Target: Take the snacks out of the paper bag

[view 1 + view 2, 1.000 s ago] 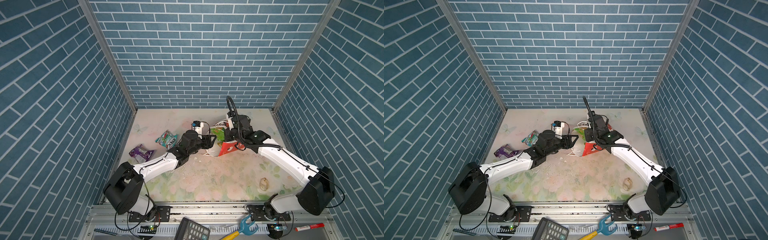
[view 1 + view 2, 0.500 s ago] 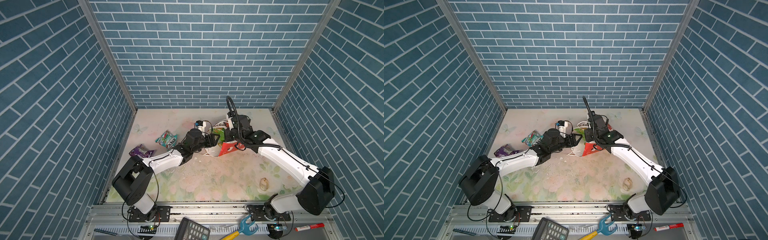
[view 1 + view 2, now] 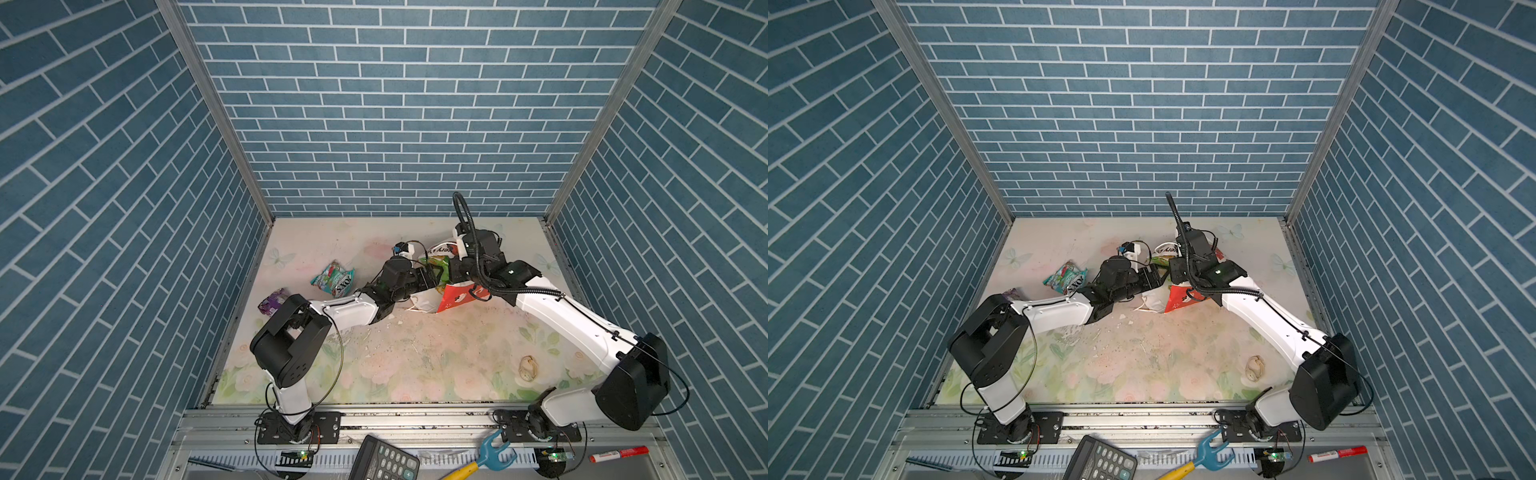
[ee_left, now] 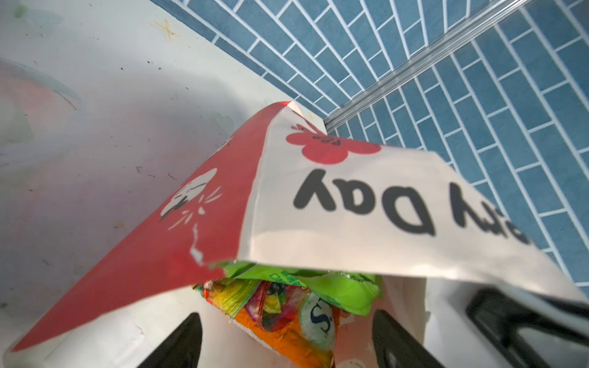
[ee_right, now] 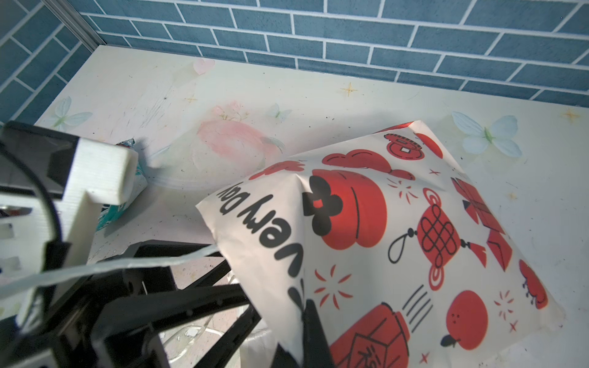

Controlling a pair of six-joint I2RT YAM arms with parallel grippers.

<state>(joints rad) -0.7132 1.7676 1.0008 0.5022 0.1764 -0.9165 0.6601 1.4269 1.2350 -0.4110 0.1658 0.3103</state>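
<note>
Snacks (image 4: pixel 287 306) sit bunched at the mouth of the paper bag (image 4: pixel 366 207), which lies on its side on the table (image 3: pixel 415 357). We find the right gripper (image 5: pixel 314 331) pinching the bag's upper lip and the left gripper (image 4: pixel 287 321) spread wide just before them. We judge extraction in hand; next, advance and close on one packet.

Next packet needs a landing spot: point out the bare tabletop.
Free: the front middle of the floral table, between the left arm and the pale seashell; also the back-left corner behind the teal crinkly packet. Crowded: around the red-and-white paper bag.
</note>
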